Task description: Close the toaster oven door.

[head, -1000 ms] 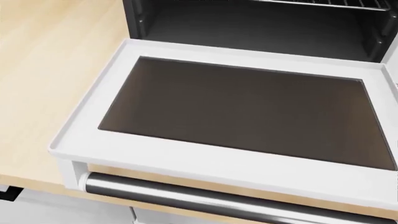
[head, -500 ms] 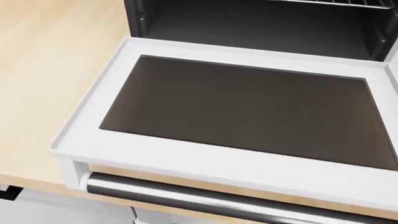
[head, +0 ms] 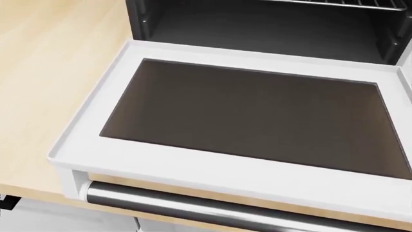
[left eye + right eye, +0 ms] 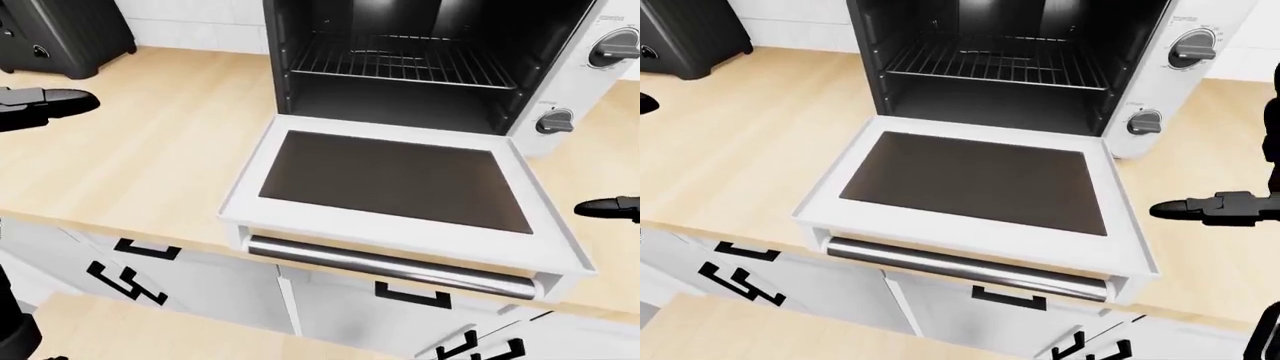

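Fingers of both hands hang clear of the toaster oven door [image 4: 390, 180], which lies fully open and flat

Fingertips are all that show of the left hand [image 4: 45, 103], dark and reaching in at the upper left edge of the left-eye view above the wooden counter [image 4: 150, 150]; whether they are spread or pressed together cannot be told. At the right edge of the right-eye view the right hand [image 4: 1215, 208] points one dark finger toward the door's right rim, near it but not touching, holding nothing. The white toaster oven [image 4: 1160, 82] fills the top centre of both eye views, its wire rack [image 4: 1000, 64] visible inside and two knobs [image 4: 1193, 45] down its right panel. Along the door's lower edge runs the metal handle [image 4: 390, 264], overhanging the white cabinets [image 4: 190, 285]. A black appliance [image 4: 60, 34] sits at the upper left
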Controlling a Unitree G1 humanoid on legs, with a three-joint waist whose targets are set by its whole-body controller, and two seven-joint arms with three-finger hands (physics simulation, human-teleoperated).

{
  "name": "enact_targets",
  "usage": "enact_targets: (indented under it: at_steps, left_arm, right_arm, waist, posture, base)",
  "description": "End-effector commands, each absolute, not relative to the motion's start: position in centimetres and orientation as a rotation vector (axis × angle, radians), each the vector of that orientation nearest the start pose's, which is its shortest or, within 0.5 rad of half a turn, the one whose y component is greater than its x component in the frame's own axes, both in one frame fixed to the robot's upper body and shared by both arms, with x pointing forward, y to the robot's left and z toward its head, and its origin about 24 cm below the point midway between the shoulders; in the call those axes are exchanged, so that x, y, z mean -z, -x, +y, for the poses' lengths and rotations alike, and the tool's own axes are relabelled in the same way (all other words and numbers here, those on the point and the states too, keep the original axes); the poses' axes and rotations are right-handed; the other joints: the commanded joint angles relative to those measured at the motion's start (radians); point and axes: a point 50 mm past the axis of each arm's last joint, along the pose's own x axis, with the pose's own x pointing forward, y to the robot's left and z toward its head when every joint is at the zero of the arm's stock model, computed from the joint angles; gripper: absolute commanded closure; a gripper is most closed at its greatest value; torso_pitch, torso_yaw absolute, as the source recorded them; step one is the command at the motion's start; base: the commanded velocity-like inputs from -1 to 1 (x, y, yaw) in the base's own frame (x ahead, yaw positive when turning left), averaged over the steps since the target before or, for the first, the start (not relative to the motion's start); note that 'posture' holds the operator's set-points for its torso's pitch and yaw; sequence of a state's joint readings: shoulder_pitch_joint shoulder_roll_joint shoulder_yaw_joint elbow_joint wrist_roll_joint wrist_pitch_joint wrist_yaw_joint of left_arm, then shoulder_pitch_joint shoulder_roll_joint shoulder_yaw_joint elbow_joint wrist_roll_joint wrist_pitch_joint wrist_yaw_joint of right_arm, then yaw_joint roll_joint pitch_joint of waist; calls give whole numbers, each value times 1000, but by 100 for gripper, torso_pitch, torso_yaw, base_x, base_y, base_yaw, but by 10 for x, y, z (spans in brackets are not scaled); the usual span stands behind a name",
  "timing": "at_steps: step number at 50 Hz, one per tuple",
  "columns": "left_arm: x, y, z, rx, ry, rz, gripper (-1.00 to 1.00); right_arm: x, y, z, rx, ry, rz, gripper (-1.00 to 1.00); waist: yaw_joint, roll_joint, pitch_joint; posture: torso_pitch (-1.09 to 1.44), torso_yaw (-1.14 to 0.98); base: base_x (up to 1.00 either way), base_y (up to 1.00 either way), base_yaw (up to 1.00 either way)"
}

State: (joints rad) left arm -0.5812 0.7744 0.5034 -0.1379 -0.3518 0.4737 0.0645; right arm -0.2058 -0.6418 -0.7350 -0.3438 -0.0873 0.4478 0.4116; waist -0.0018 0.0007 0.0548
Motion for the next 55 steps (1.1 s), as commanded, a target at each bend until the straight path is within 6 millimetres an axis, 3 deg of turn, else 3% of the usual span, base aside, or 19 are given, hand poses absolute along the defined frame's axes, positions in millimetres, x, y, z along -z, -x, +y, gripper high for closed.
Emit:
enact_targets:
  at_steps: [1, 20, 34, 55]
  left_arm:
    - [-325, -254, 324, -443, -226, -592, -100]
    - [-325, -253, 325, -443, -227, -590, -100]
    - [-325, -253, 325, -443, -227, -589, -100]
    - [-323, -254, 325, -443, -226, -588, -100]
  right_arm:
    - [-257, -204, -347, 412, 660, -270, -100]
    - [-229, -203, -348, 385, 677, -226, -100]
    - [-228, -202, -347, 372, 677, -219, -100]
    - [-220, -202, -330, 232, 607, -202, -100]
  waist:
    - [0, -1, -22]
    - [-2, 3, -24]
    - [-2, 4, -24]
    - [-2, 5, -26]
  posture:
    - [0, 0]
    - [0, 0]
    - [0, 0]
    - [0, 0]
  base:
    - [0, 0, 0]
    - [0, 0, 0]
    - [0, 0, 0]
    - [0, 0, 0]
